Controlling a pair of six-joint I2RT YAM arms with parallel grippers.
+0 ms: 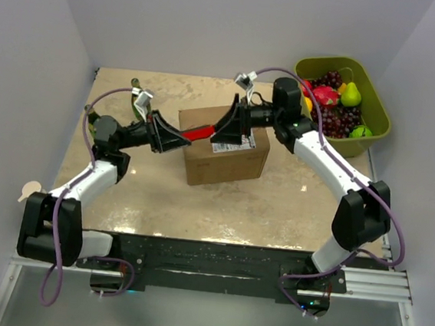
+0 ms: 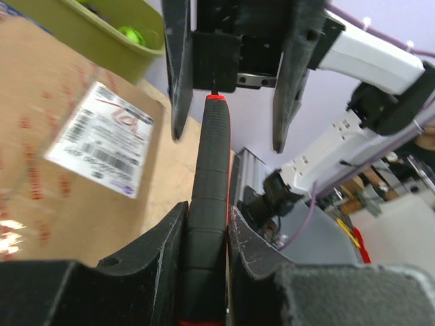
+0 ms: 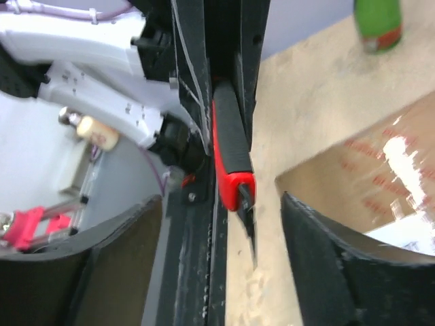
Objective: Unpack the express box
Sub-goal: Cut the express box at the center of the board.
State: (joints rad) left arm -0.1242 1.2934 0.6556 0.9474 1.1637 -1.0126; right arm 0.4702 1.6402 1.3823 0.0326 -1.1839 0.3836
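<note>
**A:** Where is the express box [image 1: 225, 162] sitting, and how much room is showing around it?

**B:** It is sitting at the centre of the overhead view, slightly turned on the tan table [image 1: 274, 211]. The widest stretch of tabletop is lying below it, towards the arm bases. White walls are closing in the left, top and right of the frame. At the upper right, an olive tub [image 1: 323, 62] is pressing into the corner, well apart from the box.

**A:** What are the grippers doing?

**B:** The left gripper [image 1: 165, 135] is clamping the black handle of a red-and-black knife [image 1: 195, 135] and holding it over the box's upper left edge. The right gripper [image 1: 230, 129] is standing wide, with a finger on either side of the knife's red end, and neither finger is touching it. It is gripping nothing.

**A:** How many of each thing are you counting?

**B:** I am counting one box, one knife, one tub and two green bottles [image 3: 377, 24], one of which is standing on the table beyond the box in the right wrist view. The tub is holding mixed fruit, heaped too closely to count.

**A:** Is any writing coming through?

**B:** One white label [image 2: 102, 139] is lying on the box top, showing barcodes and a red scrawl, but its print is blurring past reading. Red print is also running along the cardboard, and that is unreadable too.
</note>
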